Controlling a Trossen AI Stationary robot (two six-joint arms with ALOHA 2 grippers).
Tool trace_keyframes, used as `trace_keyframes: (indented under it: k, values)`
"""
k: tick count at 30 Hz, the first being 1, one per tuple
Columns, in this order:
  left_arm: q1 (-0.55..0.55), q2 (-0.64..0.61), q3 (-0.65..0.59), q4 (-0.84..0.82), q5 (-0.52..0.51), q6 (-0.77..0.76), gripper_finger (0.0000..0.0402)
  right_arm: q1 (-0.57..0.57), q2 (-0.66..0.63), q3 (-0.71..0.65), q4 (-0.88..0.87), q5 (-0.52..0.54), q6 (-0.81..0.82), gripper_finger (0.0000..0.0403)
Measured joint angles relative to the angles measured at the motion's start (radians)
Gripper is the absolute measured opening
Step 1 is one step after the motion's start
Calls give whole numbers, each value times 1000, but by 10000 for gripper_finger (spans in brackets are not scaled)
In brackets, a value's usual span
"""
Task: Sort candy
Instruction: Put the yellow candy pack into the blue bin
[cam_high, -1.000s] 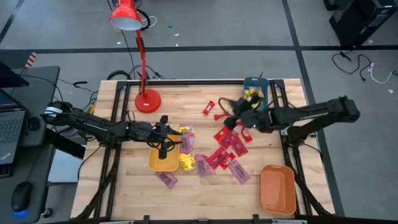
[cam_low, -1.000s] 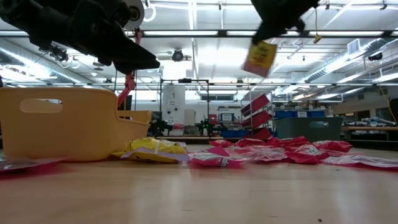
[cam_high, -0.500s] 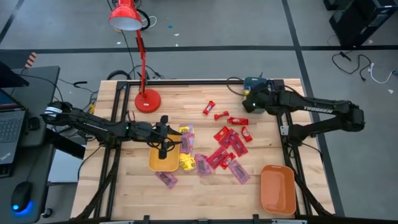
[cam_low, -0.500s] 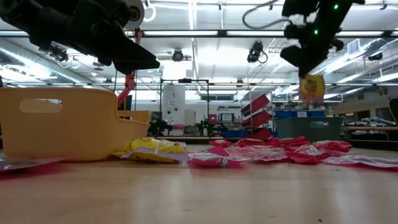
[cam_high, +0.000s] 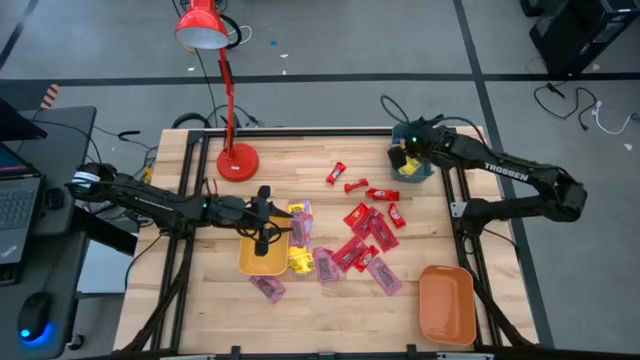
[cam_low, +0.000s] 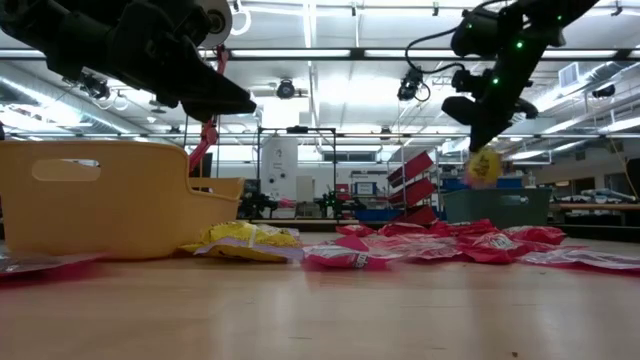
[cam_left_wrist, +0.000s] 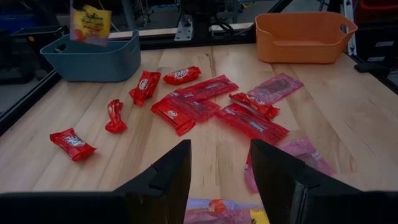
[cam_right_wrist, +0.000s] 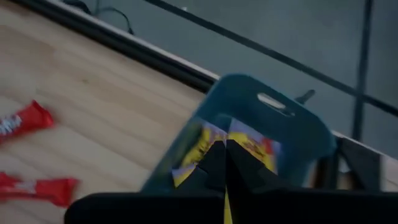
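Candy lies spread over the middle of the table: red wrappers, yellow packets and pinkish packets. My right gripper hangs above the teal tray at the far right, shut on a yellow packet. That packet also shows in the left wrist view, above the teal tray. My left gripper stands open over the yellow tray, its fingers holding nothing. My right gripper pinches the yellow packet by its upper edge between its two shut fingers. The fingers slant down from above. The packet hangs below them, lifted clear, over the teal tray's open top.
An orange tray sits at the near right corner. A red desk lamp stands at the far left of the table. Metal frame rails run along the table's left and right sides. Bare wood lies between the candy and the near edge.
My right gripper has carried the yellow packet from above the candy pile toward the table's far right corner, sinking and tipping further down, and it now hangs over the teal tray. The packet has stayed hanging below the shut fingers. My left arm has kept still.
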Motion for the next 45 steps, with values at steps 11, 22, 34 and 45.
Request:
trace_keyframes:
  k: [11,22,34,45]
  values:
    - [0,0,0,-35,0,0,168,-49,0,-133,143,-70,84,0]
    - [0,0,0,-36,0,-1,168,-71,0,-222,259,-113,111,0]
    - [0,0,0,-36,0,-1,168,-102,0,-309,263,-105,96,1]
    - [0,0,0,-36,0,-8,168,-103,0,-310,263,-77,50,47]
